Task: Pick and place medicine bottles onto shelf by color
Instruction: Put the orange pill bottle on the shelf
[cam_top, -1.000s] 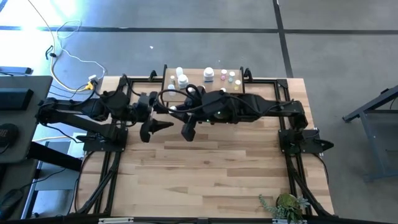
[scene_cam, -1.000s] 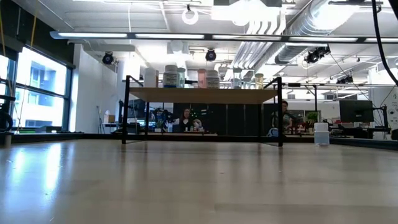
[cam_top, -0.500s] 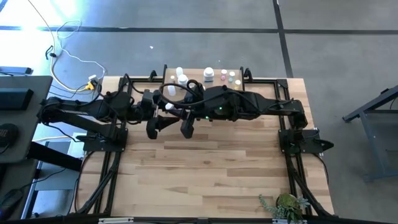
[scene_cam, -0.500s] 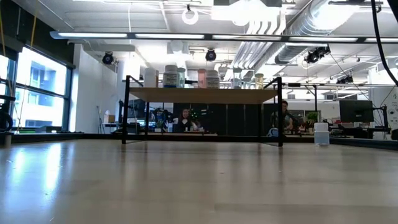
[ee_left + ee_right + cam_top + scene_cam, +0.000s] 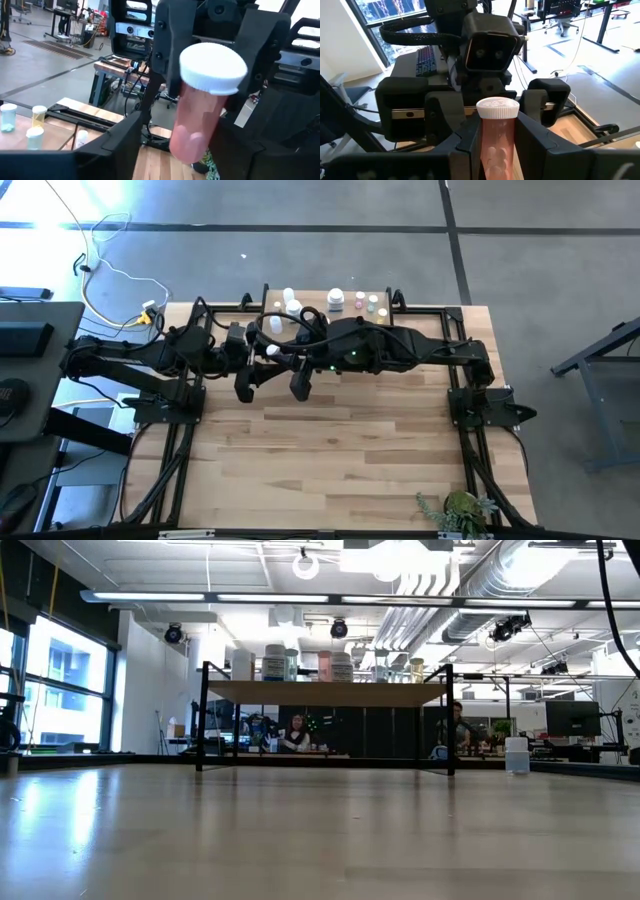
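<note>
1. Two hands meet above the tabletop [image 5: 330, 450], just in front of the shelf [image 5: 320, 312].
2. Right hand [image 5: 496, 145] is closed on a pink pill bottle [image 5: 495, 132] with a white cap, held upright.
3. Left hand [image 5: 170, 145] faces it, fingers [image 5: 120, 137] spread either side of the same bottle [image 5: 202, 107]; contact unclear.
4. Other medicine bottles [image 5: 355, 302] stand on the shelf beyond both hands.

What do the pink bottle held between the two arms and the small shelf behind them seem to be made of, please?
The pink bottle looks like translucent plastic, with pills dimly visible through its wall; its white cap seems matte ribbed plastic. The right claw grips it. The shelf appears to be a pale wood board, judging by its grain-toned edge, on thin black legs, probably metal.
</note>
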{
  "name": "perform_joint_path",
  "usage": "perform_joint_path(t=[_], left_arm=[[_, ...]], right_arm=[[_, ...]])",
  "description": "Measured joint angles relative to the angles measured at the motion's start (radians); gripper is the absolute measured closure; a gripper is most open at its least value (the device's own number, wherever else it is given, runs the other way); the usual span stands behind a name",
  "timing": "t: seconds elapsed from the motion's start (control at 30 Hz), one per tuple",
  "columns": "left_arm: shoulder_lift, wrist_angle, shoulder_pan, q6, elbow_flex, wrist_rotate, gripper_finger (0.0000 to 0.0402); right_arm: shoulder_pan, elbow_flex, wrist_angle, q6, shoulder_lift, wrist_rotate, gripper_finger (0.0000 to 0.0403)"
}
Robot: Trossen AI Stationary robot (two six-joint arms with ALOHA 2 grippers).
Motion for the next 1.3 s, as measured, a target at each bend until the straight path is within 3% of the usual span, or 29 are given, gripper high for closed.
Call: perform_joint_path(t=[0.43, 0.8, 1.3], left_arm=[[0.000, -0.001, -0.001, 0.001, 0.000, 0.003, 0.0301], [0.000, -0.002, -0.001, 0.035, 0.000, 0.000, 0.0309], [-0.001, -0.152, 0.000, 0.108, -0.001, -0.063, 0.0308]], right_arm=[[-0.001, 0.000, -0.027, 0.009, 0.000, 0.005, 0.0318], [0.000, 0.000, -0.035, 0.009, 0.000, 0.004, 0.0314], [-0.021, 0.000, -0.279, 0.005, 0.000, -0.028, 0.0199]])
